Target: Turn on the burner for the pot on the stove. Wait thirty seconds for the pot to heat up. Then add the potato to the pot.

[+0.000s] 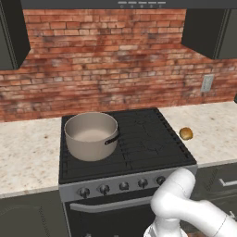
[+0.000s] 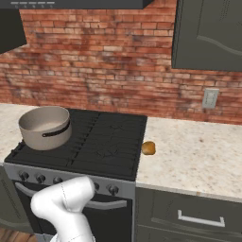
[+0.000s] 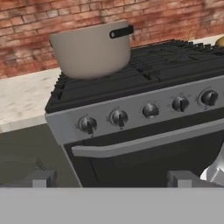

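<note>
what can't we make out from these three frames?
- Knob markings on the stove: too small in all views, so on/off positions are unreadable.
- Potato: cut off by the hand view's right edge.
- Sixth knob: the arm's white elbow covers it in the left base view.
- Pot bottom: its rim hides part of it.
</note>
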